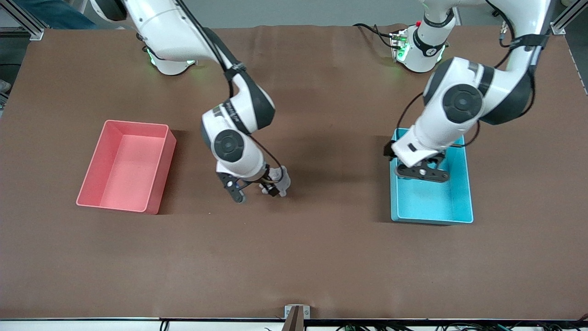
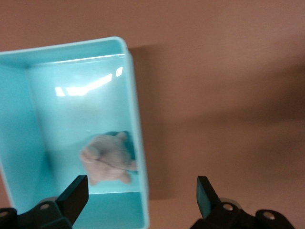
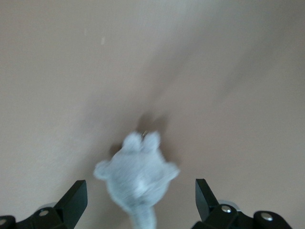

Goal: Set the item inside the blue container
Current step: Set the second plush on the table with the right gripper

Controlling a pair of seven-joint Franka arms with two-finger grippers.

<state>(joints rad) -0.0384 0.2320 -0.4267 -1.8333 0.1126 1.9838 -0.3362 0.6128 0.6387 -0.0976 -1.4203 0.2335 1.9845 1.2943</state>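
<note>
The blue container (image 1: 432, 202) sat on the brown table (image 1: 321, 257) toward the left arm's end, its long sides running from the robots' edge toward the front camera's edge. In the left wrist view a pale pinkish plush toy (image 2: 108, 158) lay on its floor, close against one long wall and near one short end wall (in the front view the arm covered that spot). The left gripper (image 1: 422, 173) hung over the container's end nearer the robots, and its fingers (image 2: 74, 195) stood wide apart with nothing between them.

Toward the right arm's end of the table lay a pink bin (image 1: 126, 166) of the same shape, with nothing showing in it. Between the two bins, about midway along the table, a grey plush toy (image 1: 279, 180) lay on the bare cloth. The right gripper (image 1: 256, 192) was well above it, and its fingers (image 3: 74, 200) were spread apart (the right wrist view showed a gap at each side, so they were not clamped on it). The toy's two small ears pointed away from the wrist camera.
</note>
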